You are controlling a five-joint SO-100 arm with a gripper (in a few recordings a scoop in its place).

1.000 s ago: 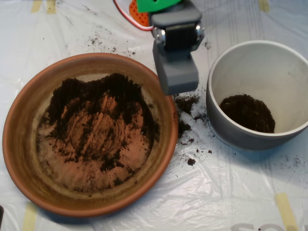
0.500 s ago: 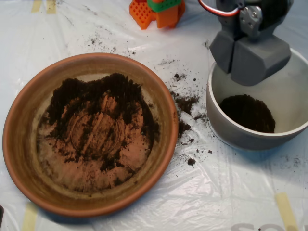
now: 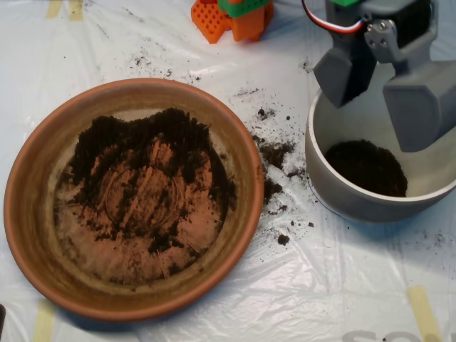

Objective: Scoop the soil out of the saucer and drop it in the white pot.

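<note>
Grey clamshell scoop point(image 3: 381, 89) poised over the deep off-white round pot point(image 3: 335, 187), its two halves spread wide so a load can fall inside; dark crumbly soil point(image 3: 142, 171) mostly remains in the shallow terracotta saucer point(image 3: 28, 235)

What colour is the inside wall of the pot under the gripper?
Off-white, seen in the overhead view: the white pot has a pale inner wall and greyer outside.
</note>
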